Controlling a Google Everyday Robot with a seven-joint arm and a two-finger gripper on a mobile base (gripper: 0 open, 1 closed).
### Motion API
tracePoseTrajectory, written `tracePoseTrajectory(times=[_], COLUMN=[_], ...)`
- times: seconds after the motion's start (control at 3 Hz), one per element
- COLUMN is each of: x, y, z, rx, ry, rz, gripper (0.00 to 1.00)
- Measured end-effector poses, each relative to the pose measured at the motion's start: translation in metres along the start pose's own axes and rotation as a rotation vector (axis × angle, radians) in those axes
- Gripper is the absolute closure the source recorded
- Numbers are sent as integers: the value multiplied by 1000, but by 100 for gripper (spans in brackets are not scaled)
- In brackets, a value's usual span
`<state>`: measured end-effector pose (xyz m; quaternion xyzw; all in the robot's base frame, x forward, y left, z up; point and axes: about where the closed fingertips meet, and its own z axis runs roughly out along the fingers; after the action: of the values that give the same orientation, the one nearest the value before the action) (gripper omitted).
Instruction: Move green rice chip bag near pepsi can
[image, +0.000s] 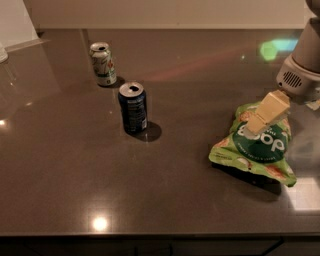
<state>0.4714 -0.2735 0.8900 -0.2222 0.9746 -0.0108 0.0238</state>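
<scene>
The green rice chip bag (260, 150) lies flat on the dark countertop at the right, with its dark green round logo facing up. The pepsi can (133, 108) stands upright left of centre, a wide gap away from the bag. My gripper (257, 125) comes down from the upper right and hovers open over the bag, a finger covering part of the logo. The part of the bag under the gripper is hidden.
A pale silver-and-green can (103, 63) stands upright behind and to the left of the pepsi can. The counter's front edge (150, 235) runs along the bottom. A pale wall (175, 12) borders the back of the counter.
</scene>
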Motion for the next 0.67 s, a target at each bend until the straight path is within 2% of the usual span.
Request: tracePoseTrajectory(times=[0.33, 0.67], x=[-5, -13], y=[9, 30], z=[16, 32], rx=[-72, -143], ry=[-2, 5], rz=[52, 51], gripper=[0, 0])
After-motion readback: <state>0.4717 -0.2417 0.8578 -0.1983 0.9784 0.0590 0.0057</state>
